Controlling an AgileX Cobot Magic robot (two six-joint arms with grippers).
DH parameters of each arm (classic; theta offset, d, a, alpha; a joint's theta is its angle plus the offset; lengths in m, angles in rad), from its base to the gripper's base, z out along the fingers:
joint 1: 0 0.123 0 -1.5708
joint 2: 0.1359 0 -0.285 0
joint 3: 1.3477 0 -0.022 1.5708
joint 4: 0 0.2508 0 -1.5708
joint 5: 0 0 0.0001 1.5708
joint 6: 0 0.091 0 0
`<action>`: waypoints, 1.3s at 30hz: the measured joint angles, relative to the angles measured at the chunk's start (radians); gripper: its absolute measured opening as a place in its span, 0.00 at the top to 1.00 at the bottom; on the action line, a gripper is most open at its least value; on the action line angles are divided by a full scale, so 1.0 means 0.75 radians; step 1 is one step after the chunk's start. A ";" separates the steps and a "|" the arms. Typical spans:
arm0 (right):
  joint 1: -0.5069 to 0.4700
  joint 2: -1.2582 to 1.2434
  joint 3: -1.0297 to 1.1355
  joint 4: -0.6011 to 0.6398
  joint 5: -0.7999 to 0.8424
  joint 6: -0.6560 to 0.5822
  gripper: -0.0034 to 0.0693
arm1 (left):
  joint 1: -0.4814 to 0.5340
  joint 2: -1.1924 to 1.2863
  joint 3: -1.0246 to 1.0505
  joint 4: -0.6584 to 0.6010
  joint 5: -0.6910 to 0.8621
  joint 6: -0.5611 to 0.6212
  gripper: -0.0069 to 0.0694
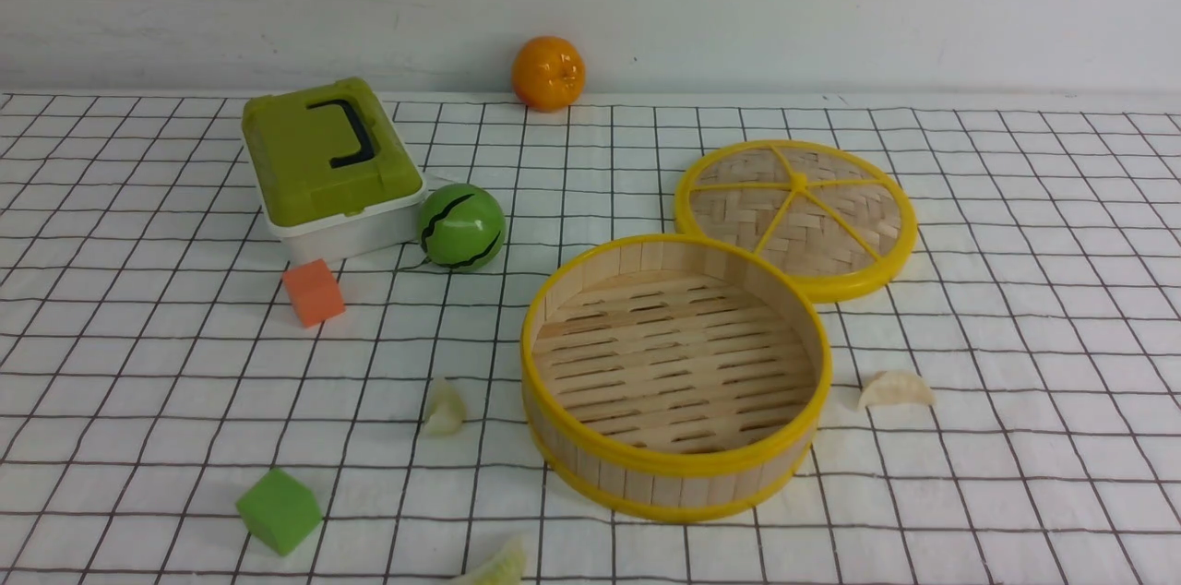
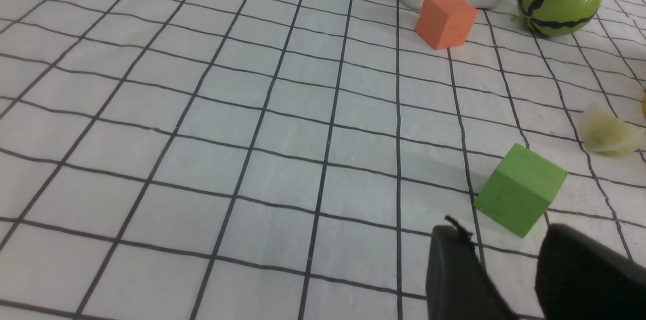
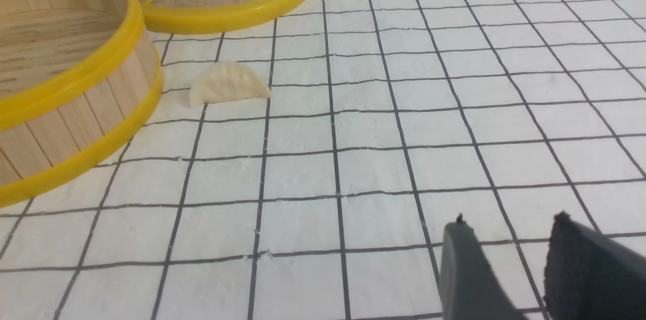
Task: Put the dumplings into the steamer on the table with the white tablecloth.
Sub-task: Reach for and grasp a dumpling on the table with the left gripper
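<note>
Left hand point(image 2: 502, 229) and right hand point(image 3: 509, 220) low over white tablecloth point(image 2: 202, 133), jaws apart, empty.

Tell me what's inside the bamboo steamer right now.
The steamer shows only its bare slatted floor, with nothing on it. The dumplings lie outside on the white tablecloth. The steamer's near wall hides a thin strip of floor.
</note>
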 joint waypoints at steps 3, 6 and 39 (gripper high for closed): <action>0.000 0.000 0.000 0.000 0.000 0.000 0.62 | 0.000 0.000 0.000 0.000 0.000 0.000 0.60; 0.000 0.000 0.000 0.000 0.000 0.000 0.62 | 0.000 0.000 0.000 0.000 0.000 0.000 0.60; 0.000 0.000 0.000 -0.021 -0.001 0.000 0.62 | 0.000 0.000 0.000 0.000 0.000 0.000 0.60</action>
